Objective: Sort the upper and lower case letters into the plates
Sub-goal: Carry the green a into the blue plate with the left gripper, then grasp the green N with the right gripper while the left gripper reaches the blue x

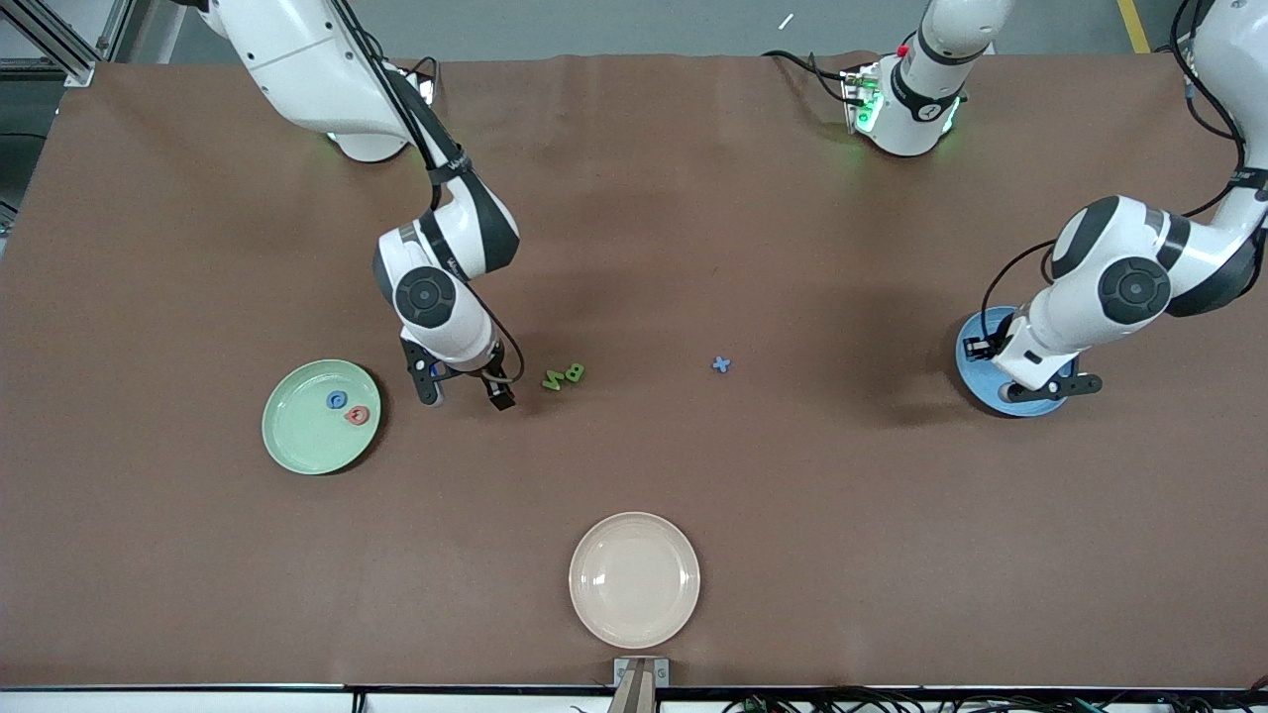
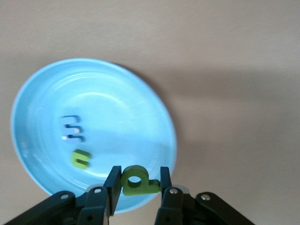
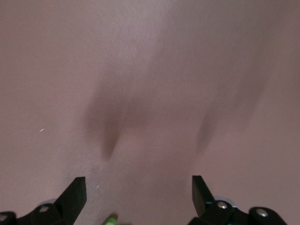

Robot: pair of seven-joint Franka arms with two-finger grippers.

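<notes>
My left gripper hangs over the blue plate at the left arm's end, shut on a small green p above the plate's rim. A blue m and a green n lie in that plate. My right gripper is open and low over bare table, between the light green plate and two green capitals, N and B, which lie side by side. The green plate holds a blue G and a red Q. A blue x lies alone mid-table.
A cream-beige plate with nothing in it sits near the table's front edge, nearer to the front camera than the letters. A sliver of green shows at the edge of the right wrist view.
</notes>
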